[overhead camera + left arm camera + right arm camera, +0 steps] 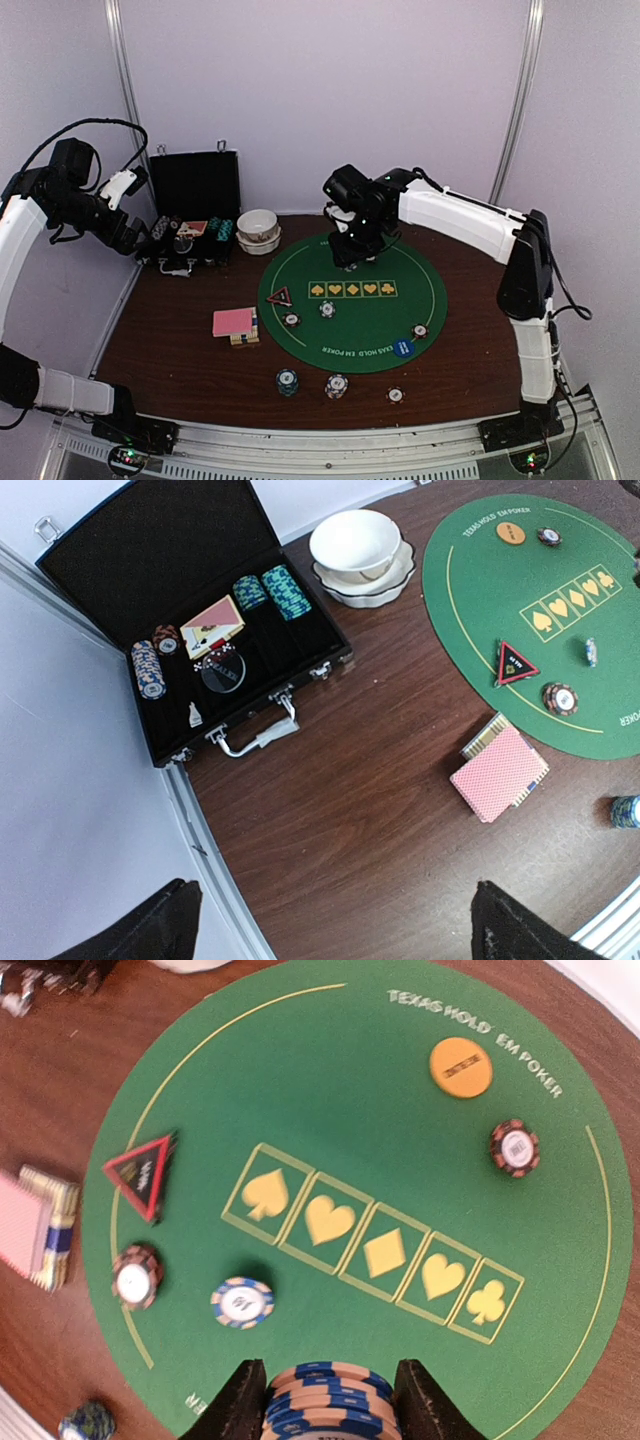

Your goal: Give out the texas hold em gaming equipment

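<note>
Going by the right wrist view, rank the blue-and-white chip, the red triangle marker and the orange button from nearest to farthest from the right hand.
From the right hand, gripping a chip stack:
1. Blue-and-white chip, close by, picture left.
2. Red triangle marker, at the mat rim, picture left.
3. Orange button, across the mat, picture upper right.

The right wrist view's bottom edge cuts off the chip stack and the right fingers beside it; its left edge clips the pink-backed cards. In the left wrist view, the right edge crops the teal chips.
</note>
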Controlling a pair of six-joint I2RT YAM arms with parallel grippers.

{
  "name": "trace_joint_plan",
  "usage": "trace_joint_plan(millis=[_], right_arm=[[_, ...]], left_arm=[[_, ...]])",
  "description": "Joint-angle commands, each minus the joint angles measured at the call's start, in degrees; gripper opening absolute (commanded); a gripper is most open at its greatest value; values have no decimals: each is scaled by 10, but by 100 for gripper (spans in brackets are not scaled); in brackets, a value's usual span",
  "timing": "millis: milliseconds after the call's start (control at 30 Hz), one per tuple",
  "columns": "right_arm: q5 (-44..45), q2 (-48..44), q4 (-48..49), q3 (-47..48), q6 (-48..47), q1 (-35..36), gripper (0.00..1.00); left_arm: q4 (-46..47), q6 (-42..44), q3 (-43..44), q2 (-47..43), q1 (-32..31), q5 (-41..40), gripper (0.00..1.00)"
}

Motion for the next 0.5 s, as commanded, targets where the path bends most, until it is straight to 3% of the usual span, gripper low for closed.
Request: trace_joint_plan(millis=[0,200,467], right_arm=[[17,80,5,87,-5,-52,26],[13,219,-11,237,-7,-85,25],[4,275,40,249,0,-113,26]], left_arm=[[1,5,12,-9,4,13,98],[3,4,11,-4,4,19,97],[7,3,11,4,4,24,98]])
